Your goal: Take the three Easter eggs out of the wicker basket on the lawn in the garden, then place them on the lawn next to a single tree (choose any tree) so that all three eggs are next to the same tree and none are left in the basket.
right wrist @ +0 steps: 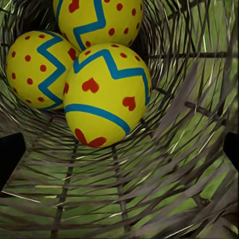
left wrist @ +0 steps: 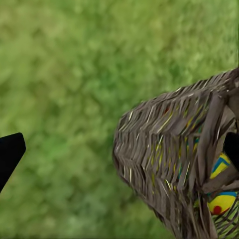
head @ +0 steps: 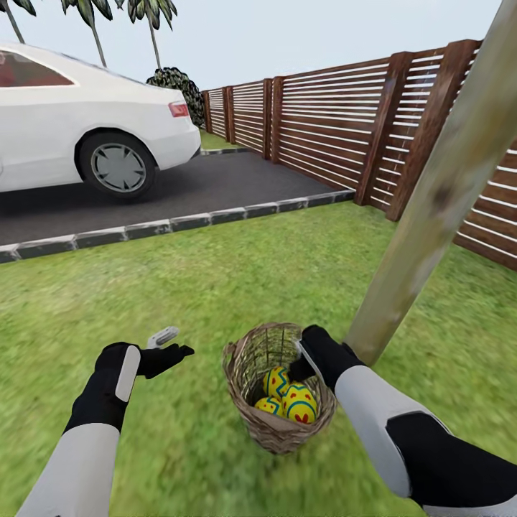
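**Three eggs in the basket, right arm reaching in for the first**

All three Easter eggs lie bunched at the bottom of the wicker basket, which sits on the lawn just beside the foot of the tree; from the basket the trunk stands at about two o'clock. The right end effector hangs over the rim at the basket's one o'clock side, fingers spread, with nothing between them yet. The left end effector hovers over grass at the basket's nine o'clock, well clear of it, fingers apart and empty.

To my eye the step in hand is the first pick. The nearest egg rides on top of the other two, so it is the sensible one to take. I would come down over it and close across its narrow waist rather than its ends, since a smooth rounded shell will likely squirt out of a shallow pinch. Keeping the fingers off the lattice matters too; the basket looks light and could tip or drag.

Each egg is yellow with blue zigzag bands; all carry red hearts and red dots. The basket is brown woven twig, open-sided, with a thick braided rim.
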You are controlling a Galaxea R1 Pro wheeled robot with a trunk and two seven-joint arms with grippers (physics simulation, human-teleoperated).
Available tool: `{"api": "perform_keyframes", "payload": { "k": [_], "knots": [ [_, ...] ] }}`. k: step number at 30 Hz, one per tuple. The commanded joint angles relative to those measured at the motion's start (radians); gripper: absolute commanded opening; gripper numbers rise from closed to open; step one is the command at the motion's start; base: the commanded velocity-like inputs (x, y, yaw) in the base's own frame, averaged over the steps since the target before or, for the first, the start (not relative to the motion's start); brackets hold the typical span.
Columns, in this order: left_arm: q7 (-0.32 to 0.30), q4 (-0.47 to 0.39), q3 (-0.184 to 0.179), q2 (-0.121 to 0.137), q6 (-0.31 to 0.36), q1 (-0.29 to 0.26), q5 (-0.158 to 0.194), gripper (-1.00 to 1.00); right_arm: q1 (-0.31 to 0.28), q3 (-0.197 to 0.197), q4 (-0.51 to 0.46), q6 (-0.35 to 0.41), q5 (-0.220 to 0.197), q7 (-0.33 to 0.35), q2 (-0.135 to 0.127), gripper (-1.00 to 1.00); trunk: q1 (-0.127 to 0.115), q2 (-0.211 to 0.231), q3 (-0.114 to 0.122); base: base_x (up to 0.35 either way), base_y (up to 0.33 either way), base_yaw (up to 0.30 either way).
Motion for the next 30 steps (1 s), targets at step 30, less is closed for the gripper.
{"api": "perform_keyframes", "payload": {
  "k": [30],
  "knots": [
    [-0.005, -0.002, 0.007, 0.005, 0.003, -0.001, -0.004, 1.00, 0.000, -0.002, -0.012, -0.137, 0.014, -0.007, 0.000, 1.00, 0.071, -0.123, -0.104, 0.000, 0.000, 0.000]
  ]
}}
